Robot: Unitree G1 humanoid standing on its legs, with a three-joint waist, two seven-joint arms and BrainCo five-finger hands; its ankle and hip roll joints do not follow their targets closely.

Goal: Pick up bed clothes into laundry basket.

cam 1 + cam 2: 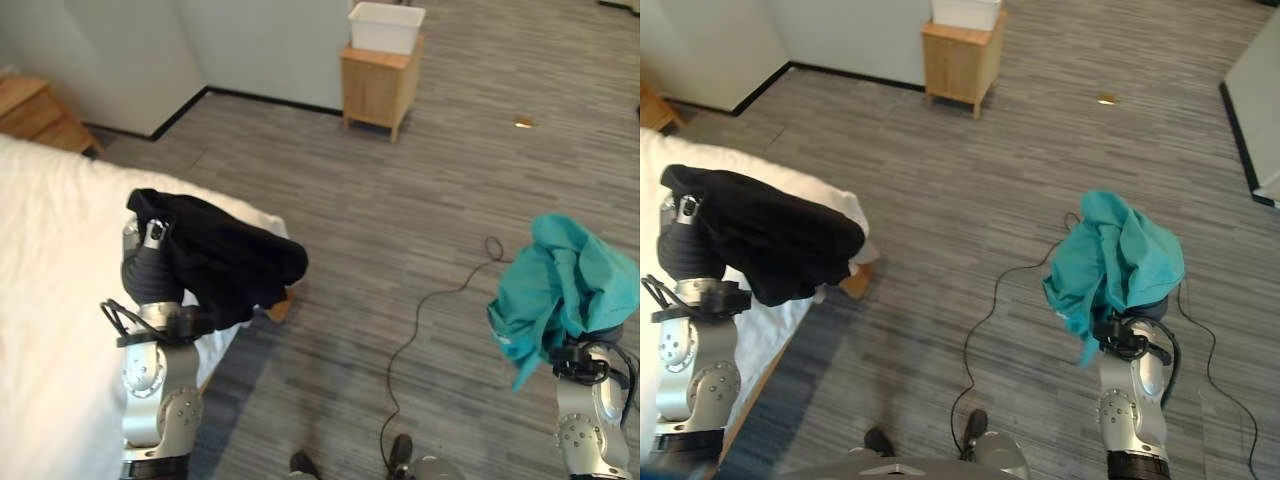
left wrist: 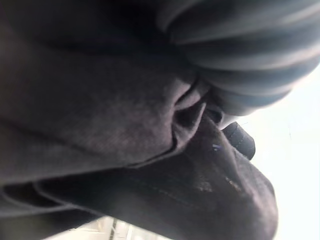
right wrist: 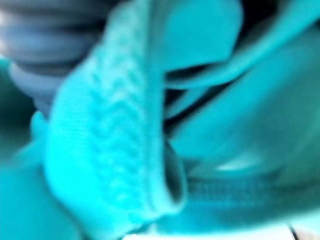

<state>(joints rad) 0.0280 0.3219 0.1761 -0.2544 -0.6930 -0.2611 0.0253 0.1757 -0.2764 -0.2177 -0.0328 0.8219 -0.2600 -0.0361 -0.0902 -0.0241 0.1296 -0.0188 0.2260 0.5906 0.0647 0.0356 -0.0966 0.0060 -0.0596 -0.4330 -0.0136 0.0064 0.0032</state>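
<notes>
Left eye view shows a black garment [image 1: 225, 258] draped over the left hand [image 1: 152, 236], raised above the corner of the white bed [image 1: 50, 290]. The cloth hides most of the fingers, which are closed on it; the left wrist view has dark folds pressed close against the ribbed cover. A teal garment [image 1: 1118, 262] is bunched on top of the right hand, lifted above the grey plank floor [image 1: 400, 210], and its fingers are likewise buried in cloth. A white basket [image 1: 386, 26] sits on a small wooden cabinet [image 1: 378, 88] by the far wall, well apart from both garments. Another wooden cabinet [image 1: 35, 110] stands beside the bed.
</notes>
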